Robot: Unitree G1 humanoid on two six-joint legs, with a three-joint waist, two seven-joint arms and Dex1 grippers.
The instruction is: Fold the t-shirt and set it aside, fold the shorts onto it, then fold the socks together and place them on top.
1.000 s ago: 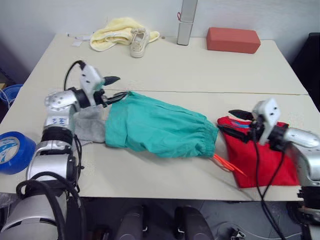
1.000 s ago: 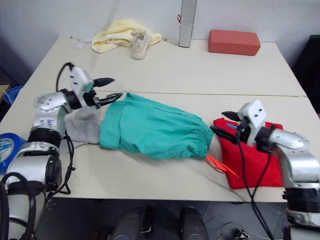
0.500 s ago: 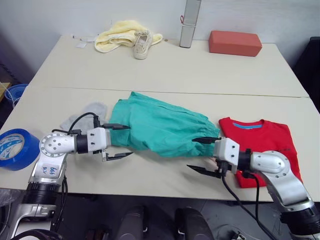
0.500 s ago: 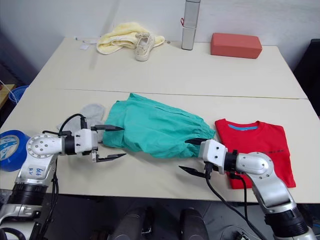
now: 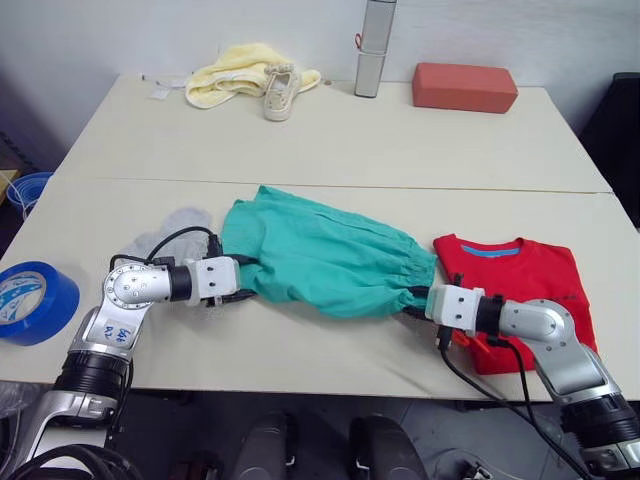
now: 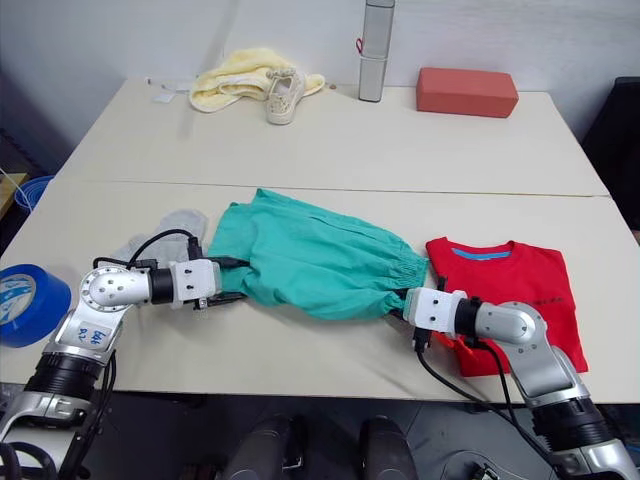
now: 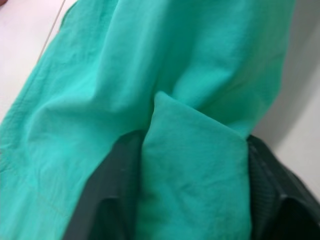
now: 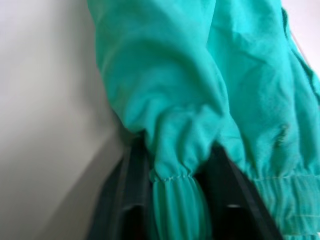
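We see the shorts (image 5: 325, 256) lying crumpled across the middle of the counter (image 5: 400, 140), soft teal cloth with a gathered elastic waist toward our right. Our left jaws (image 5: 242, 278) are closing on the near leg hem; in the left wrist view a folded wedge of the fabric (image 7: 192, 175) sits between the black fingers (image 7: 112, 195). Our right jaws (image 5: 418, 299) are clenched on the waist end, and the right wrist view shows a puckered bunch of the elastic (image 8: 175, 190) held between the fingers (image 8: 127, 200).

Just right of the waist, the red t-shirt (image 5: 530, 290) lies folded flat in a neat rectangle, its blue collar band up. The grey socks (image 5: 170, 228), soft knit, lie by the shorts' left end.

At the far edge lie a pale yellow cloth (image 5: 232, 70) with a white shoe (image 5: 280, 88) resting against it, an upright silver cylinder (image 5: 372, 45) and a red block (image 5: 465, 87). A blue tape roll (image 5: 32, 302) sits at the near left.
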